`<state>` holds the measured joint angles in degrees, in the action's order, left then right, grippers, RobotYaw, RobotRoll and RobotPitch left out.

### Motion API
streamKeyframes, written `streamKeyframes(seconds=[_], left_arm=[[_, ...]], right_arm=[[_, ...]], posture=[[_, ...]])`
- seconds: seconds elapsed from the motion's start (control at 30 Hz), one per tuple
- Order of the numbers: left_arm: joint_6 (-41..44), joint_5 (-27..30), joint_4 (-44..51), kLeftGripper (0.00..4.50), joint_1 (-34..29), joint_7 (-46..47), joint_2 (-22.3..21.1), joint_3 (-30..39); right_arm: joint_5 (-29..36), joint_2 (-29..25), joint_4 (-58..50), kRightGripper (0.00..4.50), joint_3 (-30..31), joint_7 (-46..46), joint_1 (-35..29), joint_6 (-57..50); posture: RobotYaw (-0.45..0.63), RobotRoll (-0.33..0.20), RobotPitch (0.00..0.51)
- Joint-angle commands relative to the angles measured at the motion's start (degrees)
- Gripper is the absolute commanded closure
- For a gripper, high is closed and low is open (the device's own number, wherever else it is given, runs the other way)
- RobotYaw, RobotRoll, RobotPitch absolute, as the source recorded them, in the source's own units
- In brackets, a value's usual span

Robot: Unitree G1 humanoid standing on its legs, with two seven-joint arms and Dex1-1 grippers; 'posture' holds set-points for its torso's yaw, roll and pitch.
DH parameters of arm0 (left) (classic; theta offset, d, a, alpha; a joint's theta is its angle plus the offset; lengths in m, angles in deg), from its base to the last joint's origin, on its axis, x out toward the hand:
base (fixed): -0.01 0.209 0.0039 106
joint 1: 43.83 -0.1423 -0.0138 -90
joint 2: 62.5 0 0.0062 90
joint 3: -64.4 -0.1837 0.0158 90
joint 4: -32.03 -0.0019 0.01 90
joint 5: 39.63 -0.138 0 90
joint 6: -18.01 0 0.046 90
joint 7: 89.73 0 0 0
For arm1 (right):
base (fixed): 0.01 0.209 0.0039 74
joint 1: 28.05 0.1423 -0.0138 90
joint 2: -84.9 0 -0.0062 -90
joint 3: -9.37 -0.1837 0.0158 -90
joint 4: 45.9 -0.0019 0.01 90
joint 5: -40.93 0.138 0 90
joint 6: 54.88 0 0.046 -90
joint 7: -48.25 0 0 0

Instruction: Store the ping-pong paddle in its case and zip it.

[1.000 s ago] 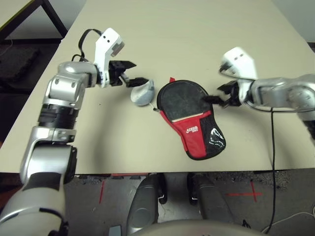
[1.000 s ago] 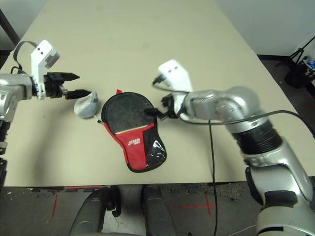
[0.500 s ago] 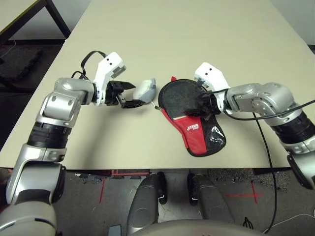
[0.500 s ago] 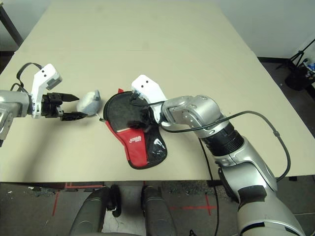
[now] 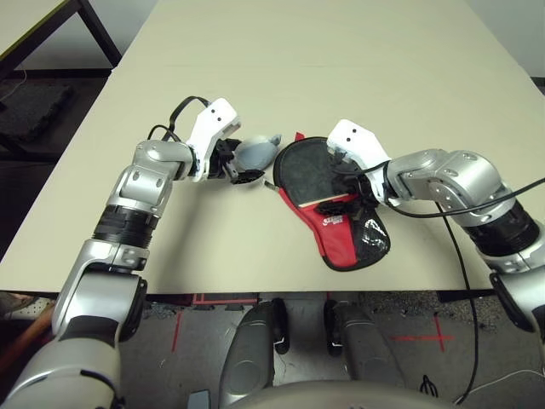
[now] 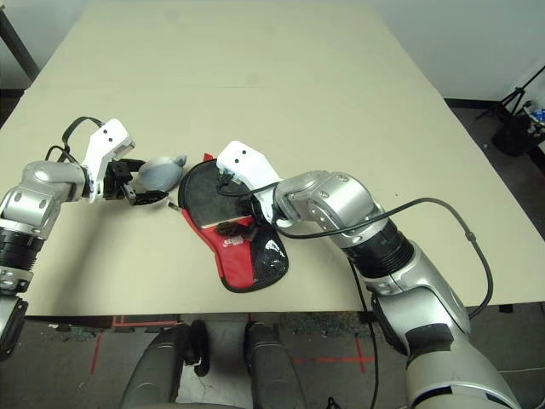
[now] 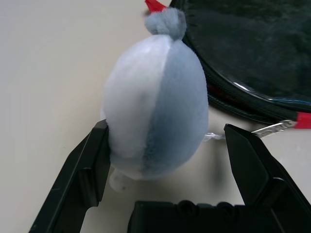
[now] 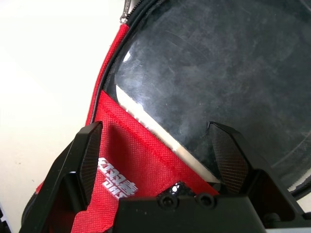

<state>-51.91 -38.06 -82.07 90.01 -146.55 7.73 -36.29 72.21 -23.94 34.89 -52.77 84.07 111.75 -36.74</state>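
Beige tabletop [image 5: 358, 60] spreads under both of our arms, with a dark floor around its edges. On it lies the case [image 5: 341, 217], a black and red pouch with a white logo and a mesh pocket, its round end unzipped and facing away from us. We see the ping-pong paddle [image 5: 311, 170] sitting behind the clear window of that end, its black rubber face up and a strip of pale wooden edge showing where the red panel begins; its handle is covered by the red fabric. Our right end effector [image 8: 158, 155] hangs low over the case where the paddle face meets the red panel, its two black fingers [image 8: 82, 158] spread apart and clamped on nothing. Our left end effector [image 7: 165, 162] sits beside the case's round end with its fingers apart on either side of the fluffy white-grey pompom [image 7: 155, 104]; one finger touches the pompom, the other stands clear of it.
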Motion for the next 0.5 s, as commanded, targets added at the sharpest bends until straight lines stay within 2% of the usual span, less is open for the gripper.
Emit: streamKeyframes(seconds=[0.03,0.5], left_arm=[[-2.66,-2.43,-2.72,0.00,-0.40,-0.31,0.78,-2.46],[-7.62,-2.25,-8.42,0.00,1.56,3.01,2.69,0.66]], right_arm=[[-1.21,0.50,-1.26,0.04,-0.05,0.80,-1.16,-0.75],[-4.74,2.78,0.58,0.04,-0.31,2.36,-1.27,0.50]], posture=[[-0.03,0.000,0.222],[-0.01,0.000,0.218]])
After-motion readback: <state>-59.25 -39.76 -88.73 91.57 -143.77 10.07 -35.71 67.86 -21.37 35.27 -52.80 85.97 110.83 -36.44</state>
